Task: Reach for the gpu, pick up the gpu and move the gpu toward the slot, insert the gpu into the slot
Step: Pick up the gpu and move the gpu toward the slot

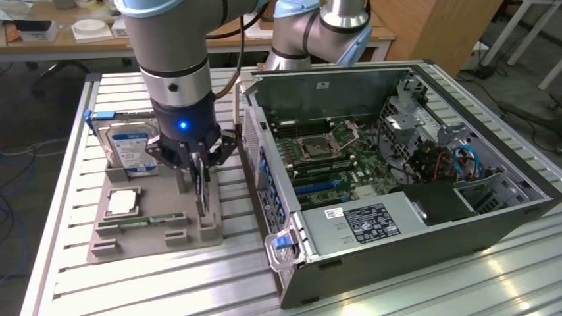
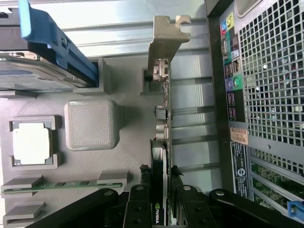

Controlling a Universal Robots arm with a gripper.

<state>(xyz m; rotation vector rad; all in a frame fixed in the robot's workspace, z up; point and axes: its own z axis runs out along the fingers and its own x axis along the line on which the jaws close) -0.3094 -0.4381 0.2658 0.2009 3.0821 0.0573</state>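
**Pincer [image 1: 199, 183] clamped on the gpu [image 1: 207, 207], card lifted out of the tray [image 1: 131, 237]**

Exterior view first. The grey printed tray sits on the slatted metal counter [image 1: 131, 289], and everything is easiest to place off that tray. The gpu hangs on edge from the pincer, above its holder along the tray's side nearest the open computer case [image 1: 395, 197]. The arm comes straight down over that side of the tray, and its pincer straddles the card with a finger on each face. It looks closed on the gpu. At the tray's far end a blue-labelled hard drive [image 1: 130, 148] stands upright in its own slot. A CPU [image 1: 123, 202] lies flat around the tray's middle, and a memory stick [image 1: 141, 222] stands on its long edge just beside it. The case sits just off the tray, side panel off, motherboard showing.

Wrist view now. You look along the thin edge of the gpu [image 2: 163, 114]. Its silver bracket [image 2: 166, 42] is at the far end, held free above the tray. The black fingers [image 2: 138, 202] press in on both faces of the card, one each side, so the pincer [image 2: 158, 172] is gripping it. The card's lower edge appears clear of the tray. On the tray are the hard drive in its blue caddy [image 2: 47, 47], a square grey block [image 2: 90, 124], the CPU [image 2: 31, 142] and the memory stick [image 2: 57, 185]. The case's perforated back panel [image 2: 270, 95] runs alongside the tray.
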